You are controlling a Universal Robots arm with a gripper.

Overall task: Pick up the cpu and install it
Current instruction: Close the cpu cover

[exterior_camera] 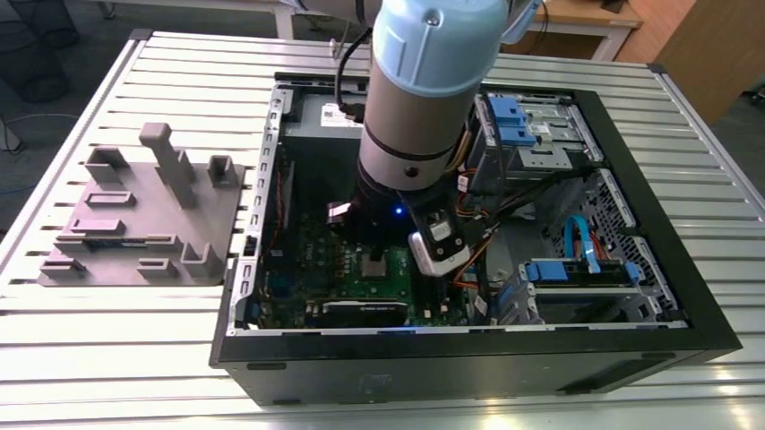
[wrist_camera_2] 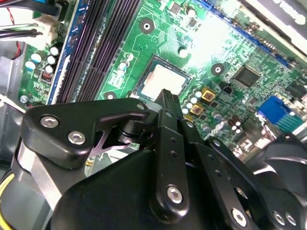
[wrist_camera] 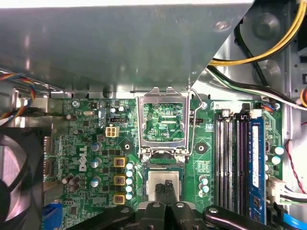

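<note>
The cpu [wrist_camera: 161, 180] lies flat in the motherboard socket, a silver square with a pale rim. It also shows in the second wrist view as the cpu [wrist_camera_2: 162, 80], framed by the socket. My gripper [wrist_camera: 165, 188] is shut, its black fingertips together over the chip's near half and hiding part of it. Whether the tips touch the chip I cannot tell. In the second wrist view the gripper [wrist_camera_2: 168, 96] ends just at the chip's edge. The socket's metal load plate [wrist_camera: 162, 120] stands raised behind the chip. In the exterior view the arm [exterior_camera: 413, 116] reaches down into the open computer case [exterior_camera: 478, 336].
A grey plastic fixture [exterior_camera: 143, 224] with upright blocks sits on the slatted table at the exterior view's left. Memory slots [wrist_camera: 235, 163] run beside the socket. A fan [wrist_camera: 14, 177], cable bundles [wrist_camera: 259, 57], capacitors [wrist_camera: 128, 182] and the case's metal wall [wrist_camera: 120, 48] crowd the space.
</note>
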